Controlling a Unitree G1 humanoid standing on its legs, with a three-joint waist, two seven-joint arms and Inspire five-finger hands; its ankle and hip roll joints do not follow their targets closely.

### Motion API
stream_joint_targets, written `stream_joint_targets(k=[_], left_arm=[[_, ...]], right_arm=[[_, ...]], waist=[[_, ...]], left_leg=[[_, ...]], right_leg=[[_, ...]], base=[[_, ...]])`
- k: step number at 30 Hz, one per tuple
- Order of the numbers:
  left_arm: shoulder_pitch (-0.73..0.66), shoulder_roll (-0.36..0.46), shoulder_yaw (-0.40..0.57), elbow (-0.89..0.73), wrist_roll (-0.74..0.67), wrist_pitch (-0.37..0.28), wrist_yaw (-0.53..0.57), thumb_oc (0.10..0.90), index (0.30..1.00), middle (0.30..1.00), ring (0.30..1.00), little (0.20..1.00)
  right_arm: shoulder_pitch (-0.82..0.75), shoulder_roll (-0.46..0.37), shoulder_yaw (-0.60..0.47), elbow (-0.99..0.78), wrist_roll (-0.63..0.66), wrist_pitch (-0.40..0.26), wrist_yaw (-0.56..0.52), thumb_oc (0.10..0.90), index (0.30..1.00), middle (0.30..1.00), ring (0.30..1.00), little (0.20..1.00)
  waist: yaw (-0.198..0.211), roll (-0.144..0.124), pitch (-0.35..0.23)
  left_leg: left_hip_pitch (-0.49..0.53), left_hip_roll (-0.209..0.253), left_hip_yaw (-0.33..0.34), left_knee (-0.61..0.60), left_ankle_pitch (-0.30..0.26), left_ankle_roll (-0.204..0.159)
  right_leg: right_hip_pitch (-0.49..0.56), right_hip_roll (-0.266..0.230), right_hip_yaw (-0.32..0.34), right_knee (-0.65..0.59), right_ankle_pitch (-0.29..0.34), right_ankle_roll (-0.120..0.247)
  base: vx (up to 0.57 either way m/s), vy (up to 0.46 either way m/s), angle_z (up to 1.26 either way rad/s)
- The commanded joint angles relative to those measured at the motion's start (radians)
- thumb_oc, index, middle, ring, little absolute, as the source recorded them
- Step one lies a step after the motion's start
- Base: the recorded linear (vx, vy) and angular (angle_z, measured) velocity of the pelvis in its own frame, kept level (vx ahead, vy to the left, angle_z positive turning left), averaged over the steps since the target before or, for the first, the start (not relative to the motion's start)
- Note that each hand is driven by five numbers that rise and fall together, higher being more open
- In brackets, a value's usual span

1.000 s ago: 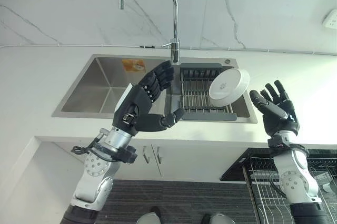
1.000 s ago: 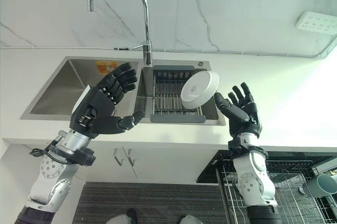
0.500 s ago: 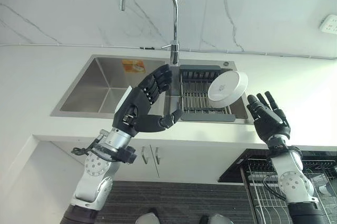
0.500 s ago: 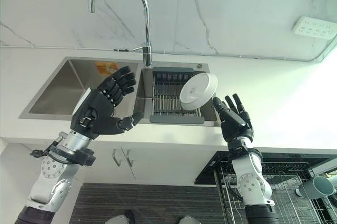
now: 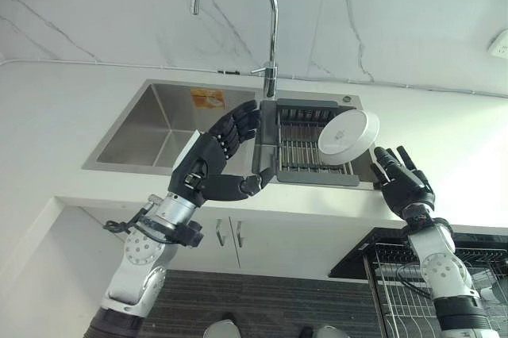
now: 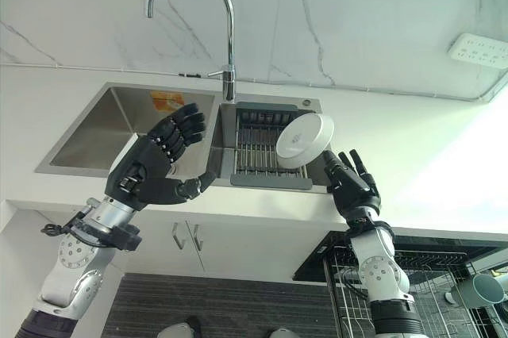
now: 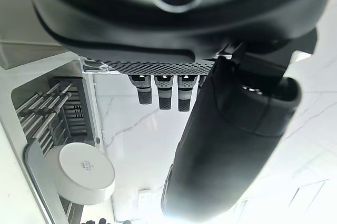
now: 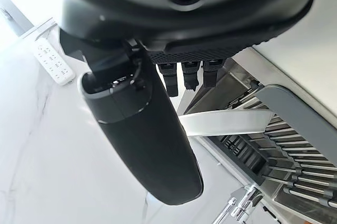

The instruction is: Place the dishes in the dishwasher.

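Observation:
A white dish leans upright in the dark drying rack set over the right half of the steel sink. My right hand is open at the counter's front edge, just below and right of the dish, not touching it. The dish's rim lies past the fingers in the right wrist view. My left hand hovers open in front of the sink's middle, palm turned toward the rack and empty. In the left wrist view the dish stands beyond that hand.
A tall curved faucet rises behind the sink. The dishwasher's wire rack is pulled out at the lower right below the counter, with a grey-green mug in it. A wall socket sits at the far right.
My right hand has dropped lower and drifted left, closer under the dish. The left hand has kept its pose. The camera has shifted slightly.

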Motion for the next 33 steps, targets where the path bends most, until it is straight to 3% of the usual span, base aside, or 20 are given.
stream_joint_targets(k=[1,17,33], left_arm=[[-0.110,0.038,-0.009,-0.077,-0.051,-0.071,0.035,0.800,0.900,0.900,0.900,0.900],[-0.126,0.052,-0.031,-0.063,-0.055,-0.069,0.051,0.800,0.900,0.900,0.900,0.900],[-0.143,0.074,-0.057,-0.041,-0.067,-0.066,0.050,0.800,0.900,0.900,0.900,0.900]], right_arm=[[-0.160,-0.085,-0.091,-0.016,0.035,-0.031,-0.020,0.800,0.900,0.900,0.900,0.900],[-0.240,-0.153,-0.062,0.059,0.048,0.028,-0.042,0.800,0.900,0.900,0.900,0.900],[-0.355,-0.227,-0.007,0.239,0.098,0.109,0.037,0.800,0.900,0.900,0.900,0.900]], waist=[[0.004,-0.006,-0.037],[0.018,-0.012,-0.035],[0.049,-0.011,-0.039]], left_leg=[[0.130,0.011,-0.027,0.042,-0.255,-0.017],[0.127,0.008,-0.034,0.042,-0.250,-0.021],[0.125,-0.003,-0.047,0.042,-0.245,-0.025]], right_leg=[[0.024,0.003,0.068,-0.102,0.036,0.113],[0.040,0.013,0.069,-0.102,0.024,0.105],[0.066,0.011,0.053,-0.102,0.009,0.099]], base=[[0.00,0.000,0.00],[0.00,0.000,0.00],[0.00,0.000,0.00]])
